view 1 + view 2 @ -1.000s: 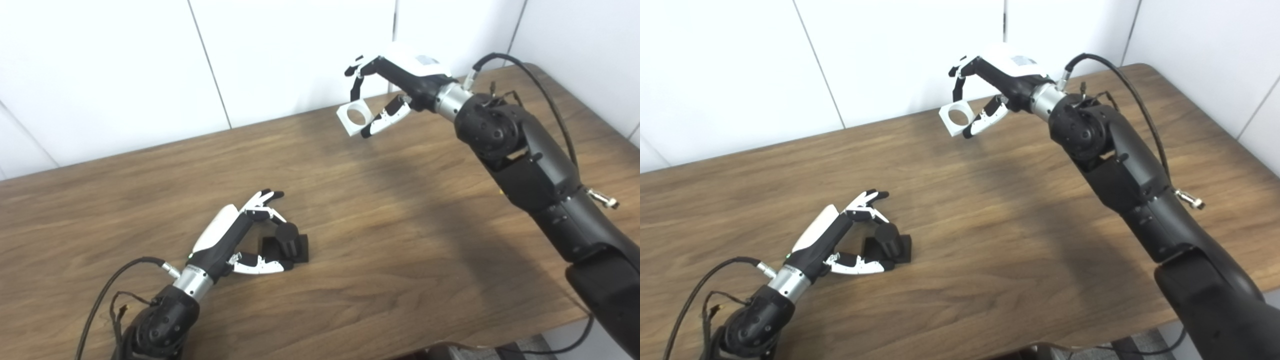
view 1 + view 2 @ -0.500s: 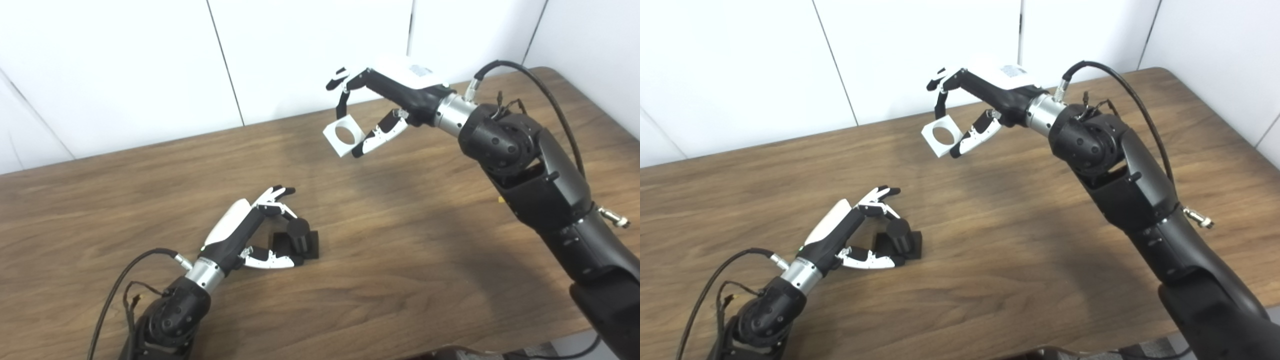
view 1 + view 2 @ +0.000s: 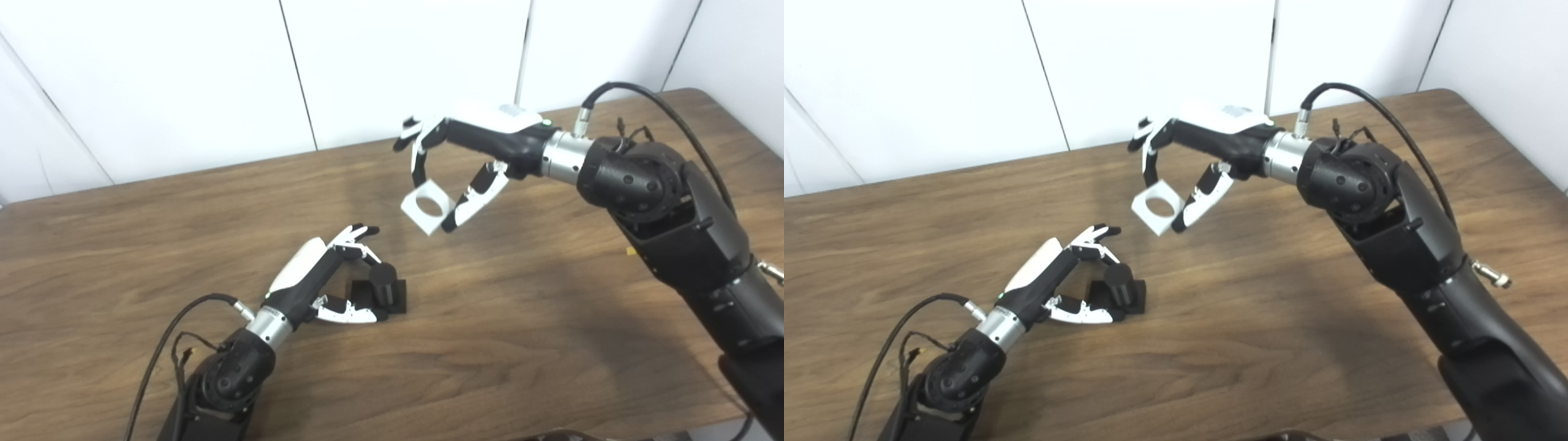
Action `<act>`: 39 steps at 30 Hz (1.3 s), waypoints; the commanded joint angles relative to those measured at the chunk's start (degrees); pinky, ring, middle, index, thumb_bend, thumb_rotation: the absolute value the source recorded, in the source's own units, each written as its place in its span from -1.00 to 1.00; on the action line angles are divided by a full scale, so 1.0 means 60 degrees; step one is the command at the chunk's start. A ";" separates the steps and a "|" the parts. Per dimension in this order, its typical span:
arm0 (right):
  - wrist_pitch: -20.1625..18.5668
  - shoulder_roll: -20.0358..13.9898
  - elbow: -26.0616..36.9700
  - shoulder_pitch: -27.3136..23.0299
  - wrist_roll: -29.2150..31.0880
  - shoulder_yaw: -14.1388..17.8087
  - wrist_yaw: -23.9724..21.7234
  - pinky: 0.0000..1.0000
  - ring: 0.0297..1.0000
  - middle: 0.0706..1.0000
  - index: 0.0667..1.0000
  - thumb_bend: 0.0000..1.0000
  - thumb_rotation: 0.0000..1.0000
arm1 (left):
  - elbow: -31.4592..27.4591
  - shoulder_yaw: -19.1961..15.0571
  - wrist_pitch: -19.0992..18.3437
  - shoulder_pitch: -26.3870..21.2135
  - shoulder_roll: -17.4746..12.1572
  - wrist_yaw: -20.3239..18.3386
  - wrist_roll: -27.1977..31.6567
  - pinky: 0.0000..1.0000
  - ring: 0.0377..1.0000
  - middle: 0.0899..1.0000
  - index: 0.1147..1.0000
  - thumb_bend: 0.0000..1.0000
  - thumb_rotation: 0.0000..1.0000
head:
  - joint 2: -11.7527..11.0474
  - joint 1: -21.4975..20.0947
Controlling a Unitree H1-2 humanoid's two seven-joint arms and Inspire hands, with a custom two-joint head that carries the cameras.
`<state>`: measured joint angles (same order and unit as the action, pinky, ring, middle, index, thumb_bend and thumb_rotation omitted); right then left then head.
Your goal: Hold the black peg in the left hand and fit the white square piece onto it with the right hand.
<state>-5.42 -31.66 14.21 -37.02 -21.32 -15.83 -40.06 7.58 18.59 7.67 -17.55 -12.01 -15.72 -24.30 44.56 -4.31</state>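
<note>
A black peg (image 3: pixel 384 278) stands upright on its square black base (image 3: pixel 398 296) on the wooden table (image 3: pixel 520 318). My left hand (image 3: pixel 318 278) is wrapped around it from the left. Its thumb (image 3: pixel 346 315) lies along the base's front and its fingers (image 3: pixel 358 240) arch over the back. My right hand (image 3: pixel 484 138) hangs in the air above and to the right of the peg. It is shut on a white square piece (image 3: pixel 1157 211) with a round hole, pinched between fingers and thumb. The piece is tilted and clear of the peg.
White wall panels (image 3: pixel 184 79) rise right behind the table's far edge. The table's rounded right corner (image 3: pixel 713 98) lies behind my right arm (image 3: pixel 667 214). Black cables (image 3: pixel 165 337) trail from both wrists. The near table edge (image 3: pixel 704 419) shows at bottom right.
The camera has shifted. My right hand has carried the white piece toward me and left, closer to the peg. The left hand and the peg keep their pose.
</note>
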 commanded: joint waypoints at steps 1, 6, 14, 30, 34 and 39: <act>-0.0249 -0.0202 0.0348 -0.0771 0.0232 0.0069 -0.0288 0.66 0.88 0.67 -0.12 0.04 -0.72 | -0.0016 0.0077 -0.0137 -0.0232 0.0002 -0.0034 -0.0096 0.80 1.00 0.89 -0.15 0.04 -0.84 | 0.0011 0.0013; -0.0604 -0.0093 0.0412 -0.0996 0.0308 -0.0021 -0.0633 0.61 0.84 0.66 -0.12 0.04 -0.73 | -0.0021 0.0118 -0.0136 -0.0239 0.0054 -0.0030 -0.0161 0.80 1.00 0.90 -0.15 0.04 -0.84 | 0.0071 0.0224; -0.0833 0.0041 0.0453 -0.1138 0.0383 -0.0242 -0.0805 0.68 0.86 0.66 -0.12 0.04 -0.73 | 0.0002 0.0144 -0.0186 -0.0265 0.0132 -0.0014 -0.0199 0.77 1.00 0.89 -0.15 0.04 -0.84 | 0.0188 0.0496; -0.1117 0.0443 0.0482 -0.1250 -0.0039 -0.1030 -0.1186 0.72 0.85 0.65 -0.12 0.04 -0.73 | -0.0001 0.0241 -0.0476 -0.0348 0.0339 0.0069 -0.0246 0.79 1.00 0.88 -0.15 0.04 -0.85 | 0.0293 0.0691; -0.1217 0.0550 0.0439 -0.1156 -0.0065 -0.1081 -0.1135 0.72 0.86 0.66 -0.12 0.04 -0.73 | -0.0030 0.0281 -0.0549 -0.0355 0.0341 0.0067 -0.0262 0.79 1.00 0.89 -0.15 0.04 -0.85 | 0.0312 0.0735; -0.1294 0.0709 0.0225 -0.1070 -0.0079 -0.1120 -0.1072 0.74 0.88 0.69 -0.12 0.04 -0.73 | 0.0004 0.0303 -0.0528 -0.0367 0.0358 0.0113 -0.0262 0.79 1.00 0.89 -0.15 0.04 -0.85 | 0.0329 0.0762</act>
<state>-13.03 -27.57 15.44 -41.54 -21.80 -23.25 -47.50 7.60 19.87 5.30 -18.37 -9.92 -14.44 -25.44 46.49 0.18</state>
